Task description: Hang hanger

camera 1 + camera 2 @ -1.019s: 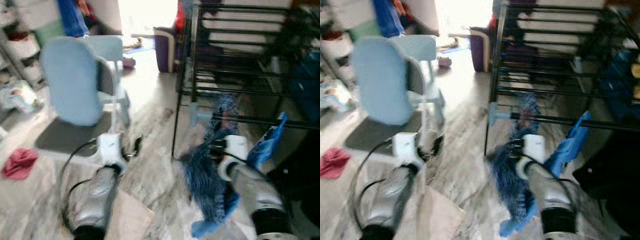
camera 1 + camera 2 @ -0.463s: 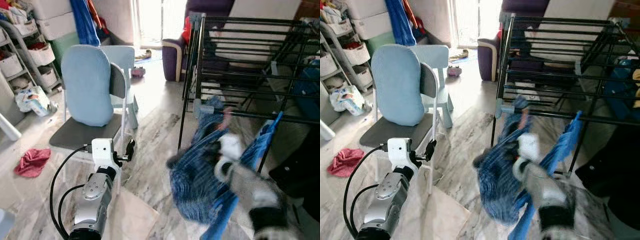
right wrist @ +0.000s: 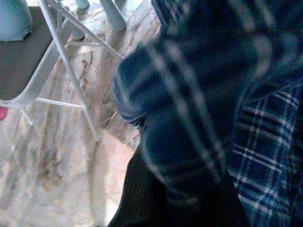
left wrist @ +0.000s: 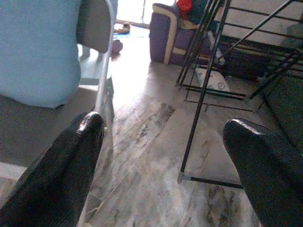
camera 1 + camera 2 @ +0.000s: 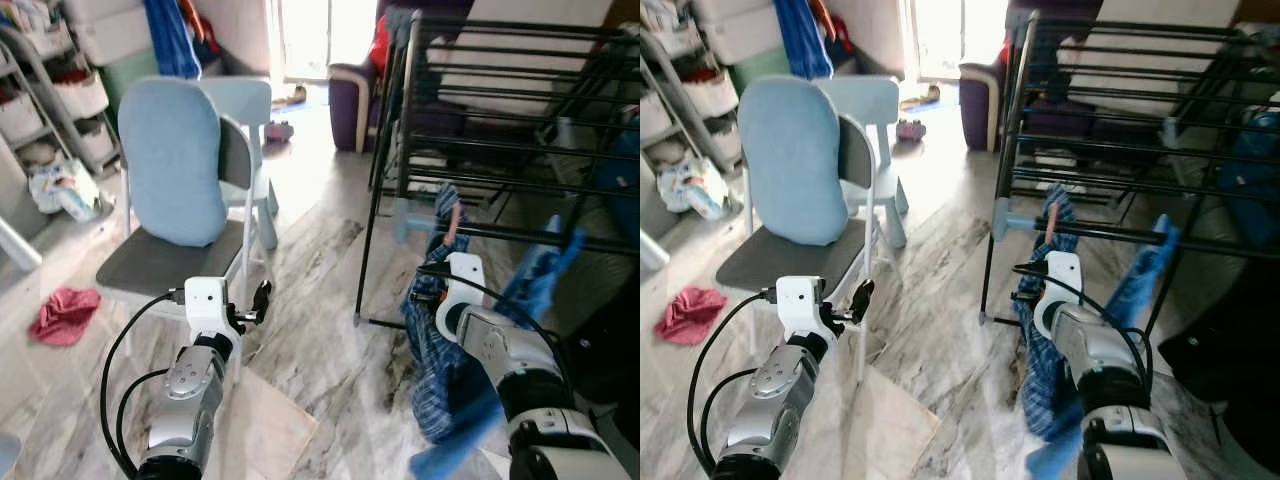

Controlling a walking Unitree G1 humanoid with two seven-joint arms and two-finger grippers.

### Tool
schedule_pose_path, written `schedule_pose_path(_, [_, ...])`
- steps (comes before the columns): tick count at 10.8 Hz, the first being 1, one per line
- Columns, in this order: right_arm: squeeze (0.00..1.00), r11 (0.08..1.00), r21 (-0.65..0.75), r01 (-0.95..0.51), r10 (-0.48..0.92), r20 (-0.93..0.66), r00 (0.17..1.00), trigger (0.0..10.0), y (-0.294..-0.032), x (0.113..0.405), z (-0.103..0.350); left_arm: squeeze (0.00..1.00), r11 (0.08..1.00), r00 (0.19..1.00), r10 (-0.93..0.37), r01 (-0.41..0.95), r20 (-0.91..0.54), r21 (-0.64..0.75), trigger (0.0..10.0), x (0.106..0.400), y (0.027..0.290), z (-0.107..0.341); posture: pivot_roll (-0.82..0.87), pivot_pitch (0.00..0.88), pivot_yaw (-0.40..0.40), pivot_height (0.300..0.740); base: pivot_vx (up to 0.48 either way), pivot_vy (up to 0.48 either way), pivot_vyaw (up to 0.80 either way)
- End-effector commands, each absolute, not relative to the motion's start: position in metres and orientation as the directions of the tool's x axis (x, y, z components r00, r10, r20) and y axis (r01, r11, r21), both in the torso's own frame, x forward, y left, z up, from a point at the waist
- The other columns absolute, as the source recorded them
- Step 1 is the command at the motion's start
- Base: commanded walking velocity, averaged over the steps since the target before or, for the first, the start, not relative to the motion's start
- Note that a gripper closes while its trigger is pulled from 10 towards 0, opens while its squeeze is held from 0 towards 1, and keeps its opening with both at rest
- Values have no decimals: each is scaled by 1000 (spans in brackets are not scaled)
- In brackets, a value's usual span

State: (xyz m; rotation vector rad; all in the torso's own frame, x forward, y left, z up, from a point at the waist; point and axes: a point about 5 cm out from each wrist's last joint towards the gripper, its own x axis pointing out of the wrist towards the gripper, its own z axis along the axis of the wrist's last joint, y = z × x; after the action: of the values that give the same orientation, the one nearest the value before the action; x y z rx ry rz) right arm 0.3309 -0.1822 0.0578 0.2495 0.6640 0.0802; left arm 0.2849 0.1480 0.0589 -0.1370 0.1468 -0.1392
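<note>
Counted items: two robot arms are showing, a left arm (image 5: 190,390) and a right arm (image 5: 505,365), each carrying one gripper, the left gripper (image 5: 262,298) and the right gripper (image 5: 425,285). One black drying rack (image 5: 480,120) is standing on the floor. One blue plaid garment (image 5: 440,370) is hanging at the rack's front rail. Two chairs are standing together: one grey chair (image 5: 160,265) holding one blue cushion (image 5: 172,160), and one pale blue chair (image 5: 245,110) behind it. One red cloth (image 5: 62,312) is lying on the floor.
</note>
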Motion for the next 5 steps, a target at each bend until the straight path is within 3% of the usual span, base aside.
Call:
schedule_pose_path(1, [0,958,285,35,148,-594,791,10000,-184,334,60,0,982,981,-142,123,-128,-143,10000,287,150,63,-85,0,12,740,0,0,0])
schedule_pose_path(5, [0,931,337,138,116,-634,765,10000,-193,322,45,0,979,977,-162,141,-138,-147,10000,288,145,61,-101,0,21,740,0,0,0])
